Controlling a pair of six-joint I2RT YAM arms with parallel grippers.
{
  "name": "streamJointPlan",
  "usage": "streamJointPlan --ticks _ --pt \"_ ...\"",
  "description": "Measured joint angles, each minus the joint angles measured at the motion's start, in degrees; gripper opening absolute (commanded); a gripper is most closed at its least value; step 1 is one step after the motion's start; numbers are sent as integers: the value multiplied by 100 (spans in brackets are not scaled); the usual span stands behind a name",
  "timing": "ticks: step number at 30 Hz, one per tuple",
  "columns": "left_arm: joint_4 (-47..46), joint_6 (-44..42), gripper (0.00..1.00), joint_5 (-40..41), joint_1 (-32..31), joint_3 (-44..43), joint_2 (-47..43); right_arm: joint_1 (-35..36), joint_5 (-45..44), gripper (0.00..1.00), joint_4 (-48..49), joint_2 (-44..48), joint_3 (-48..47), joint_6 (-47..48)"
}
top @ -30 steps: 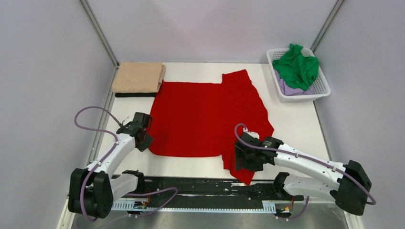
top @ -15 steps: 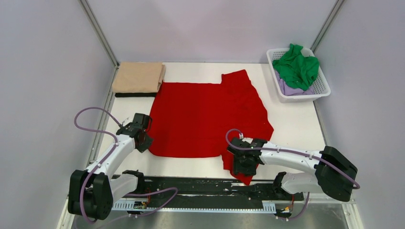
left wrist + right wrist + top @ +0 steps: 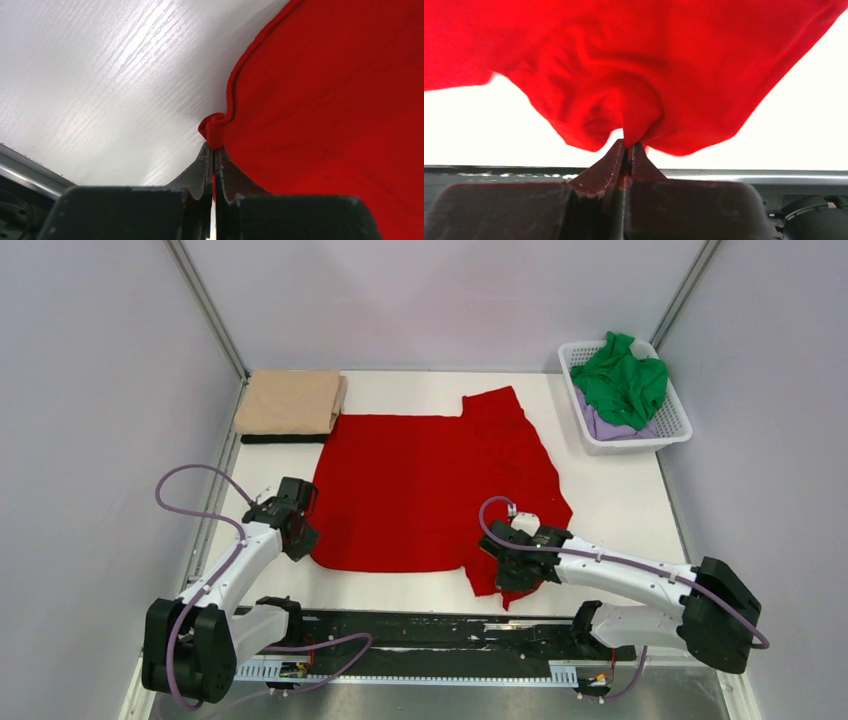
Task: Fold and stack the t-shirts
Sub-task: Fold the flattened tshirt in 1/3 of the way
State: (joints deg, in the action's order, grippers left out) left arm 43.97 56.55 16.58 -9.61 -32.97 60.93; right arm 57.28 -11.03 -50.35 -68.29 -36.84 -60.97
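Red t-shirt (image 3: 430,480) lies flat, left pincer (image 3: 214,150) pinching its hem corner, right pincer (image 3: 628,145) its near-right edge.

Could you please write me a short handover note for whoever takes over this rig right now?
The left gripper is shut on the near-left edge of the bright red cloth t-shirt.
The right gripper is shut on that shirt's near sleeve, the cloth bunched at its tips.
The red shirt lies spread, unfolded, on the white table.
Done: the tan-beige cloth shirt is folded at the far-left corner.
Left: fold and stack the red one, then the crumpled green shirt and the pale lilac shirt under it, both in the white plastic lattice basket.
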Motion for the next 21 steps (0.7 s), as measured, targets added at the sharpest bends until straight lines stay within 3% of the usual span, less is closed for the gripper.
streamJointPlan --ticks 9,21 --pt "46 -57 0 -168 0 -437 -74 -785 -765 0 83 789 -715 658" --pt "-223 -48 0 -210 26 -1373 992 -2175 -796 0 1132 505 -1237 1786"
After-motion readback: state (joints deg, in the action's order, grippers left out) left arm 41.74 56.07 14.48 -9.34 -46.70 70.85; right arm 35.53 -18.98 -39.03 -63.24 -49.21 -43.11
